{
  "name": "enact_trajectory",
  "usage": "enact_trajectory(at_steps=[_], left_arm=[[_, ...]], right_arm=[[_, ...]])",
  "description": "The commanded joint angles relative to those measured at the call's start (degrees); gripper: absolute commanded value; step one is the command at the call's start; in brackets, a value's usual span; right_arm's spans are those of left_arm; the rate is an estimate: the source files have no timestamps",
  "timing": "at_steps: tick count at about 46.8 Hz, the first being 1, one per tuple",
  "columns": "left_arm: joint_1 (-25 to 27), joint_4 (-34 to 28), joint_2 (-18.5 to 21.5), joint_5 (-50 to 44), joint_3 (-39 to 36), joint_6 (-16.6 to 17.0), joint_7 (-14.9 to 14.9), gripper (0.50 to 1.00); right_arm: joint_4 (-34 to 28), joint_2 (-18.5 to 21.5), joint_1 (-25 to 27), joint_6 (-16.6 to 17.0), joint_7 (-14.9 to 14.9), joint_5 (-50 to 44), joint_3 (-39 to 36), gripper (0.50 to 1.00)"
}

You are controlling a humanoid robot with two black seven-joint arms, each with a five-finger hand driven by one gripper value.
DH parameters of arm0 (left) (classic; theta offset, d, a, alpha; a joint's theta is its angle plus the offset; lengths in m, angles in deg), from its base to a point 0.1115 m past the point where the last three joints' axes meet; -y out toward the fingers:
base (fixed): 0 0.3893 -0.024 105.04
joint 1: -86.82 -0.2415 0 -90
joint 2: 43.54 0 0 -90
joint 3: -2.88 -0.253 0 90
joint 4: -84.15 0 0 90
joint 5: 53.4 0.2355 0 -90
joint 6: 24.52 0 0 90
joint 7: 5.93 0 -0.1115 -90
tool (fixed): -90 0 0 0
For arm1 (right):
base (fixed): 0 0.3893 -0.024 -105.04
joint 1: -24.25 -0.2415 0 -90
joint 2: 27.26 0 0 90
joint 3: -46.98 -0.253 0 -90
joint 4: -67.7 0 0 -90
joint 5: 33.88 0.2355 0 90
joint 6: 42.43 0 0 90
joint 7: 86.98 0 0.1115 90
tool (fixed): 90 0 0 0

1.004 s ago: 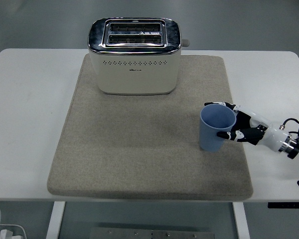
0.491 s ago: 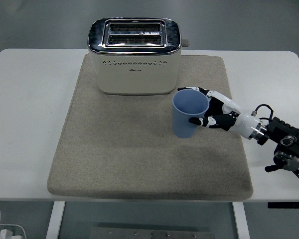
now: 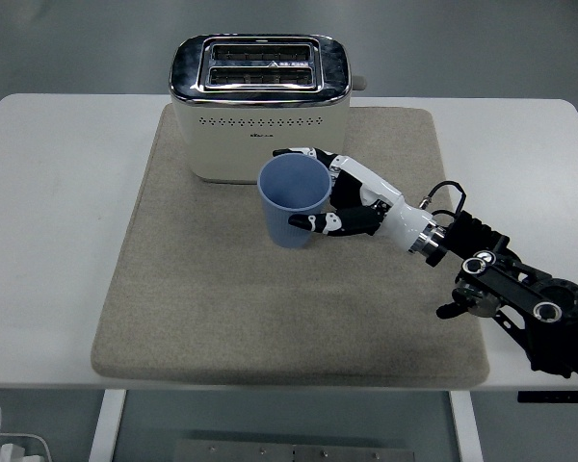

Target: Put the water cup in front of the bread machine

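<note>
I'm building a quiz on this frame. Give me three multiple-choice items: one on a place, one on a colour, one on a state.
1. Where is the cup?
A. On bare table, left edge
B. Over the mat, just in front of the toaster
C. On top of the toaster

2. What colour is the cup?
A. Red
B. Green
C. Blue

3. What is the right hand doing?
A. Grasping the cup
B. Lying flat and open on the mat
C. Pressing the toaster's lever

Answers:
1 B: the cup is over the mat, before the toaster.
2 C: it is light blue.
3 A: the right hand has fingers wrapped round the cup.
</note>
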Motion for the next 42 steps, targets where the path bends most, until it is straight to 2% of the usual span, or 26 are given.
enact_trajectory(at_steps=[1,9,14,19,28,33,37,42], left_arm=[[0.01,0.00,0.00,0.00,0.00,0.00,0.01,1.000],[0.01,0.00,0.00,0.00,0.00,0.00,0.01,1.000],[0.01,0.00,0.00,0.00,0.00,0.00,0.01,1.000],[0.01,0.00,0.00,0.00,0.00,0.00,0.01,1.000],[0.01,0.00,0.00,0.00,0.00,0.00,0.01,1.000],[0.01,0.00,0.00,0.00,0.00,0.00,0.01,1.000],[0.01,0.00,0.00,0.00,0.00,0.00,0.01,1.000],[0.01,0.00,0.00,0.00,0.00,0.00,0.01,1.000]], right_arm=[[-0.08,1.49,0.00,-1.81,0.00,-0.27,0.02,0.746],[-0.34,4.04,-0.08,-5.86,0.00,-1.15,0.02,0.758],[-0.78,6.23,-0.08,-8.58,0.00,-1.50,0.19,0.784],[-1.04,7.99,0.09,-10.78,-1.34,-2.99,1.86,0.799],[-1.22,8.35,0.18,-15.44,-1.34,-3.08,7.04,0.817],[-2.54,8.35,0.09,-16.41,-1.51,-3.08,7.40,0.823],[-3.15,8.35,0.09,-17.11,-3.44,-3.08,7.14,0.827],[-3.24,8.35,0.09,-17.64,-5.55,-2.99,6.43,0.858]])
